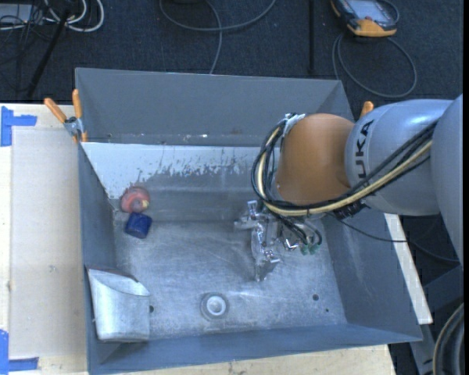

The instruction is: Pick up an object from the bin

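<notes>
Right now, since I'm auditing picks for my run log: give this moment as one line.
arm over bare floor, centre-right | pink ball, blue block far left, untouched | ring near front

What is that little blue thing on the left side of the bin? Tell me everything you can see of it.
It is a small blue block, chunky and roughly cube-shaped, plain and perhaps plastic. It lies slightly tilted on the grey bin floor near the left wall, touching or almost touching a pink-red ball just behind it. The gripper is well off to its right.
</notes>
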`<state>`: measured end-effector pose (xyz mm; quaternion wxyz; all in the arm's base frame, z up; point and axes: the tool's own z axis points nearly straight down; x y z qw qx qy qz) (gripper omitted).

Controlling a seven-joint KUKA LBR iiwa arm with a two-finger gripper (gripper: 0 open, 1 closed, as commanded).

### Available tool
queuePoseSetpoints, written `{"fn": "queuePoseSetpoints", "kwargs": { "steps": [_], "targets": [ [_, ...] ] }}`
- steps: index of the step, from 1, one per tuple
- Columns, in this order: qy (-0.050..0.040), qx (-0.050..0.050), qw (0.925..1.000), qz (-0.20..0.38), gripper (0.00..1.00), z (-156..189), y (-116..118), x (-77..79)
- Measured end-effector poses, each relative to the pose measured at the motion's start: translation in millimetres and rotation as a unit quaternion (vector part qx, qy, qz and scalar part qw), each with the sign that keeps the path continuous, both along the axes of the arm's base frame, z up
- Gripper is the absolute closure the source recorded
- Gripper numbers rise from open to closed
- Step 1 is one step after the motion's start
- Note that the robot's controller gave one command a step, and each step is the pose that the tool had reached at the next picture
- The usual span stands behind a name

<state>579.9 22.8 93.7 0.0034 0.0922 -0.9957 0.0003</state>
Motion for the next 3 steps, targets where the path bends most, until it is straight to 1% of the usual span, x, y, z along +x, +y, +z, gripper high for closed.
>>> {"fn": "queuePoseSetpoints", "kwargs": {
  "steps": [1,2,3],
  "targets": [
    [-0.0047,0.000,0.9990,-0.043,0.00,17,-52,18.7],
    [-0.0037,0.001,0.9991,-0.043,1.00,16,-50,18.0],
    [-0.0075,0.001,0.9982,-0.059,1.00,100,-37,21.6]
  ]
}}
